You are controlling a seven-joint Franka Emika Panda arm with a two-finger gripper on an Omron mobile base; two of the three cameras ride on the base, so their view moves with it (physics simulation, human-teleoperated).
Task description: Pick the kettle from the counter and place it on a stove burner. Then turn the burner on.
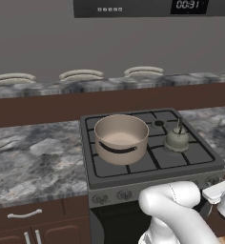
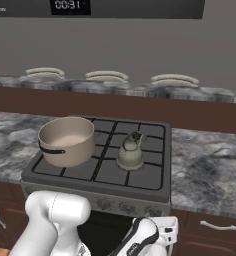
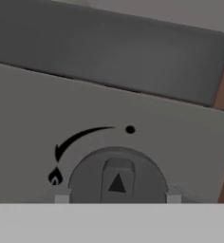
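The small grey-green kettle (image 1: 176, 139) (image 2: 130, 154) stands upright on the front right stove burner grate, away from the counter (image 1: 33, 157) (image 2: 210, 160). A bare stove burner (image 1: 159, 123) sits behind it. My gripper (image 3: 117, 197) is low at the stove's front panel. Its two fingertips (image 3: 61, 197) press against either side of a round grey knob (image 3: 117, 175). The knob's triangle pointer points up, close to the off dot (image 3: 129, 129), with a flame mark (image 3: 54, 176) at its left.
A large tan pot (image 1: 121, 138) (image 2: 66, 141) fills the stove's left side. More knobs (image 1: 125, 194) line the front panel. Stool backs show behind the raised back ledge. Wooden cabinets with silver handles (image 2: 217, 226) flank the oven.
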